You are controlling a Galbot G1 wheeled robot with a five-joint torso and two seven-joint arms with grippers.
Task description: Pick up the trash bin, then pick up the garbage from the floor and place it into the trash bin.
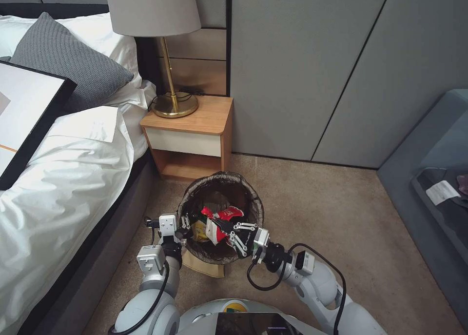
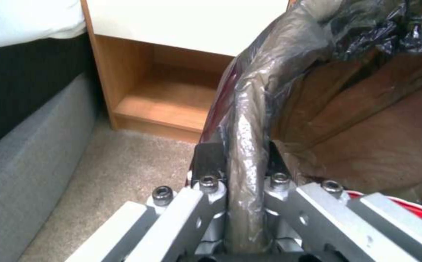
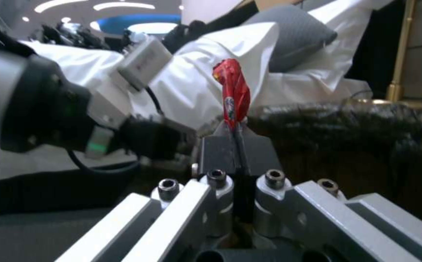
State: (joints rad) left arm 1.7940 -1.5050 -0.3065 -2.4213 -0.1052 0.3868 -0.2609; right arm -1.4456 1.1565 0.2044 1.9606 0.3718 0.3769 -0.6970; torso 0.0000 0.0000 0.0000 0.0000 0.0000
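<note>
Garbage first: a red-and-white wrapper [image 1: 220,217] sits pinched in the right gripper [image 1: 229,229], which hangs over the open mouth of the trash bin [image 1: 220,184], toward its near right rim. From the right wrist view the pads are clamped tight on that red wrapper [image 3: 232,94], only a thin edge of it caught between the pads, the rest standing up free. More litter lies down inside the dark liner, yellow and white pieces among it.

Trash bin is off the carpet, I judge, held by the left gripper [image 1: 184,226] at its near left rim. In the left wrist view the jaws are closed on the liner-wrapped rim [image 2: 244,145], plastic bunched between them. A flat brown paper bag [image 1: 204,266] lies on the floor under the bin's near edge, not yet collected.

Risks from here, as I read it: the hold on the bin is one narrow pinch over slick plastic, so the liner could slide and the bin tip or drop. The wrapper is light and held by its edge; on release it may cling to a pad or flutter past the rim. Nightstand [image 1: 187,130] and bed [image 1: 58,188] stand close on the left, so a swing could knock the bin against them.
</note>
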